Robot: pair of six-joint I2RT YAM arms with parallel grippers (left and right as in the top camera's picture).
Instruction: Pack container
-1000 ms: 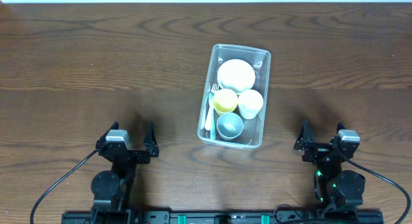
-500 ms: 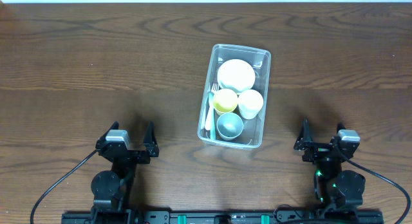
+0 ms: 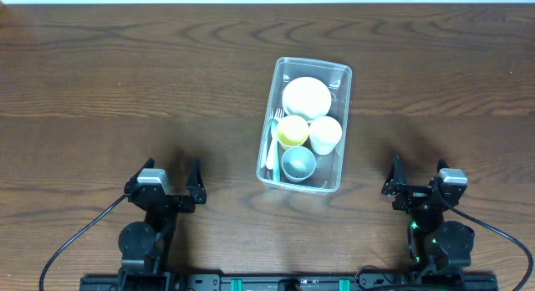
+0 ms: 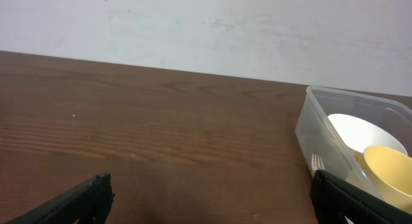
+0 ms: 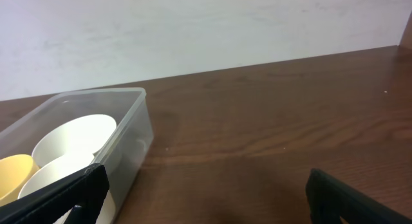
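Container (image 3: 314,63): bowl (image 3: 306,98), cups (image 3: 292,130), fork (image 3: 272,145) inside; looks packed. Left gripper (image 3: 172,171), right gripper (image 3: 418,171) flanking its near end, fingers spread, empty; best left parked.

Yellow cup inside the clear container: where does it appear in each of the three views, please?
Overhead: the yellow cup is near the middle of the container.
Left wrist: it is at the lower right edge, cut off by the frame.
Right wrist: it is at the lower left edge, mostly cut off.
Shared landmark: the white bowl next to it.
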